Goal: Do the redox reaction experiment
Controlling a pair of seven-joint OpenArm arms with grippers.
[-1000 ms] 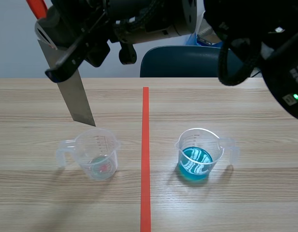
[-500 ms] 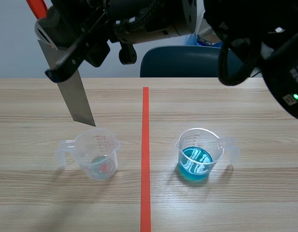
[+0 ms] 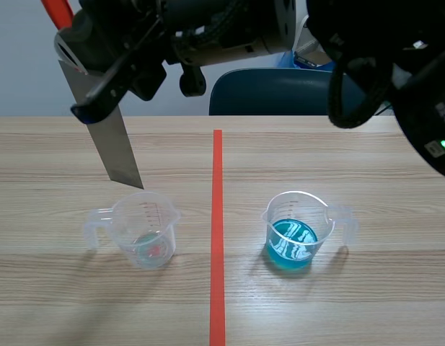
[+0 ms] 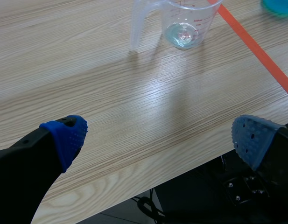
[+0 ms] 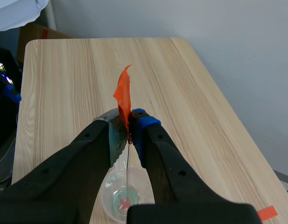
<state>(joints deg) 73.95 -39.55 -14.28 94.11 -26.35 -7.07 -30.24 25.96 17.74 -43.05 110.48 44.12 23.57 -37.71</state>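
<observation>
The strip point(image 3: 114, 148) — a thin grey metal blade with an orange-red tag at its top — hangs tilted over the clear cup point(image 3: 145, 231), with its lower end above the rim and not in the liquid. The right gripper point(image 5: 127, 128) is clenched on the strip's upper part, just under the tag. The left gripper point(image 4: 158, 137) is spread wide and holds nothing, well short of the clear cup. The blue cup point(image 3: 294, 231) stands across the tape line point(image 3: 217, 216) from the clear cup.

The strip looks light, stiff and smooth, with thin edges. A flat pinch high up suits it, though it could swivel between the pads. Both cups look like thin, light plastic — easily tipped, and best taken by the handle. The worktop point(image 3: 337, 158) is flat, pale wood grain. Beyond the blue cup, a chair point(image 3: 265, 90) stands behind the worktop against a plain wall.
</observation>
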